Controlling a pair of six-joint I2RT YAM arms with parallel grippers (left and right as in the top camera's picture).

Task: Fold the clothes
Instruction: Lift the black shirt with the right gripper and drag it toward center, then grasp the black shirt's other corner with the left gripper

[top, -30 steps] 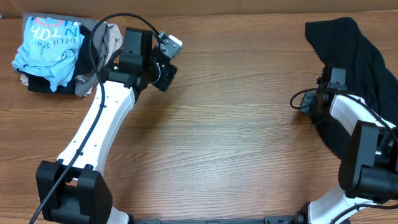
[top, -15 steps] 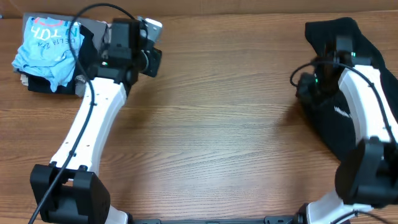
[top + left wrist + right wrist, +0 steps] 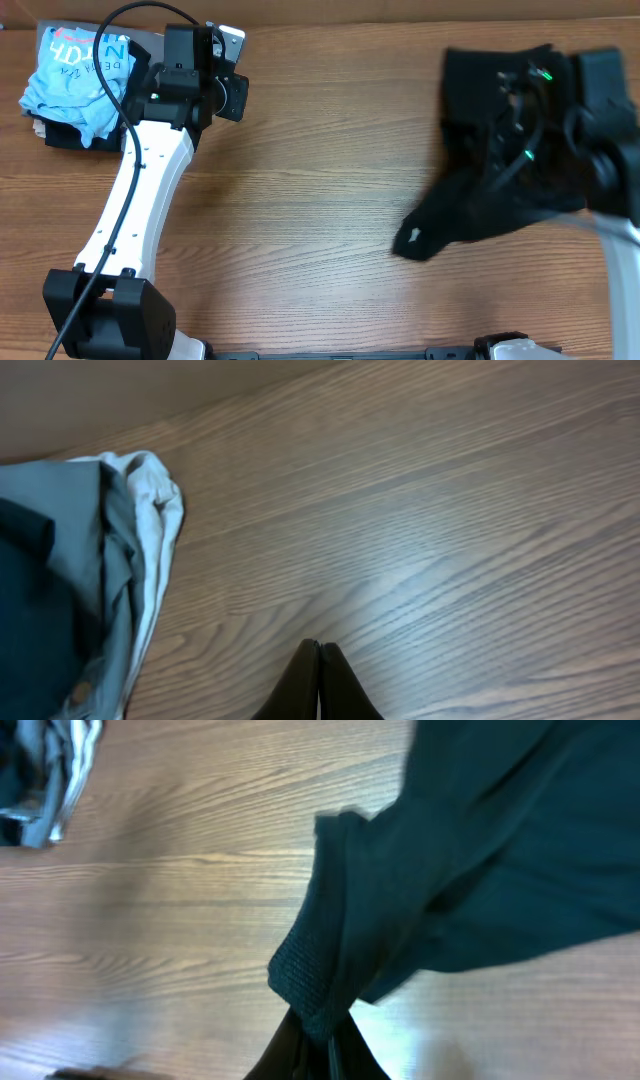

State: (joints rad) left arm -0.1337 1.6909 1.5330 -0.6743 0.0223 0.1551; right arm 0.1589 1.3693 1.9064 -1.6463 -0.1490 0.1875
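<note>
Item 1, black garment (image 3: 500,170): I find it on the right side of the table (image 3: 300,220), bunched beneath my right arm (image 3: 600,110). One dark flap reaches toward the table's middle, with a small white tag (image 3: 413,237) near its tip. The overhead view blurs this area, so I cannot tell how much of the cloth is off the wood.

Item 2, right gripper (image 3: 322,1038): the fingers are pinching a ribbed edge of the black garment, and the fabric spreads away from the pinch over the wood.

Item 3, left gripper (image 3: 318,675): fingers pressed together with nothing between them, above bare wood near the far-left corner.

Item 4, clothing pile: a light-blue T-shirt (image 3: 75,70) with printed letters lies on top. The left wrist view shows grey and white fabric (image 3: 130,560) at its edge.
</note>
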